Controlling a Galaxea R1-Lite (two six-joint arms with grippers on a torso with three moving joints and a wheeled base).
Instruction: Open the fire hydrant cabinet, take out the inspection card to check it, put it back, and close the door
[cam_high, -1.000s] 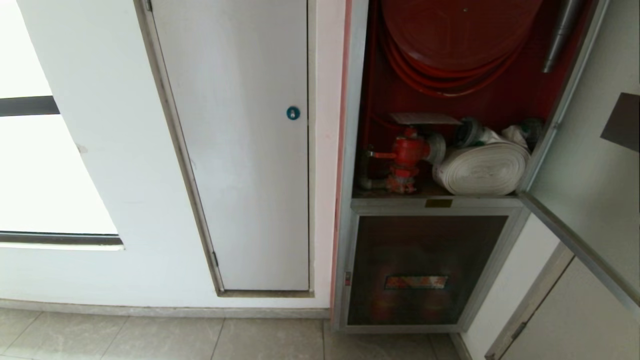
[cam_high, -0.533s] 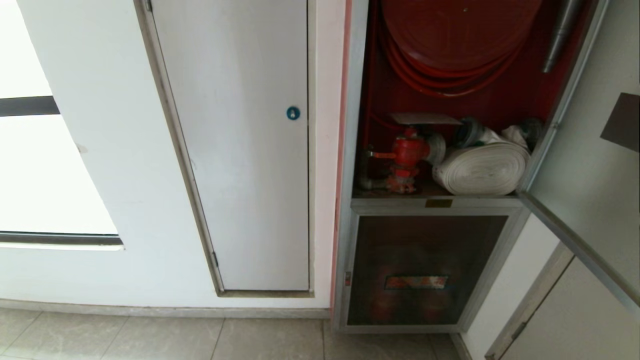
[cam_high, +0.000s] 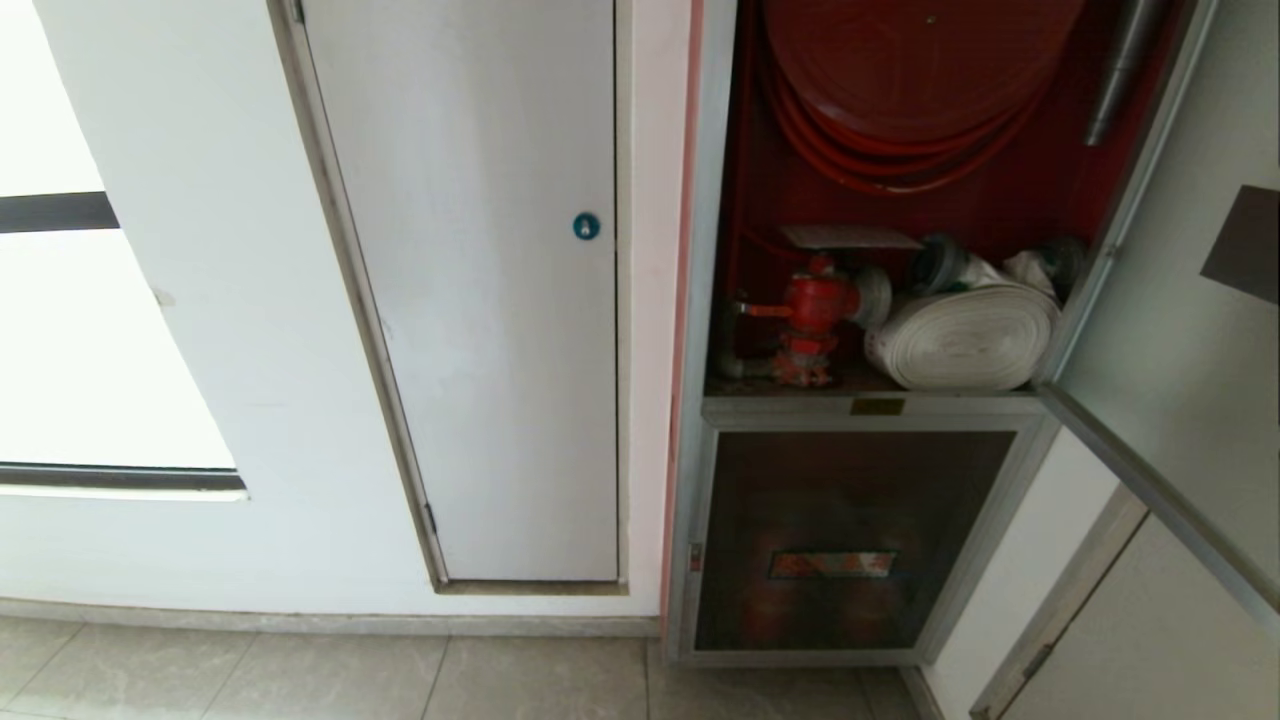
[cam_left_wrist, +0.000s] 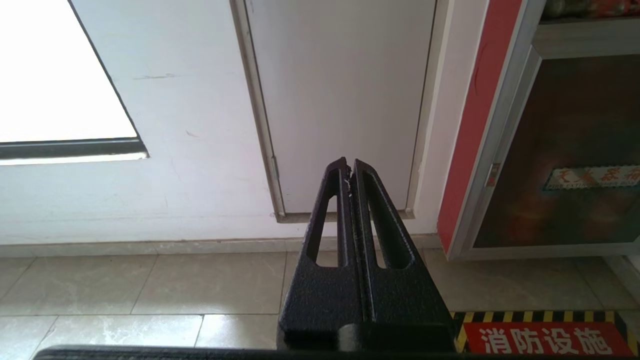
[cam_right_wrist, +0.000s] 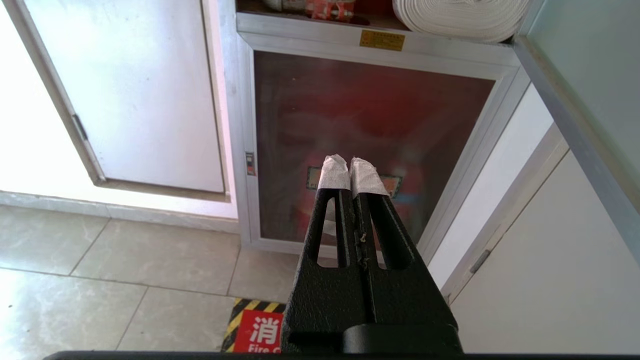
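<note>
Silver-framed fire hydrant cabinet (cam_high: 700, 300) right of plain white door (cam_high: 480, 300); my view: red valve (cam_high: 812, 312) left of white rolled hose (cam_high: 965, 335), card (cam_high: 845, 237) above valve; glass door (cam_high: 1180, 330) swung right.

Head cam looks fwd and down from high up at the wall: white door (cam_high: 480, 300) centre-left, open fire hydrant cabinet (cam_high: 880, 330) upper right, floor tiles (cam_high: 330, 680) along the bottom edge. Left wrist cam sits well above the floor, facing the white door's (cam_left_wrist: 340, 100) bottom w/ the cabinet at the right edge. Right wrist cam, also well above the floor, faces the lower glass panel (cam_right_wrist: 370, 145) at frame centre. All three share that lower panel (cam_high: 850, 540) and the white door.
</note>
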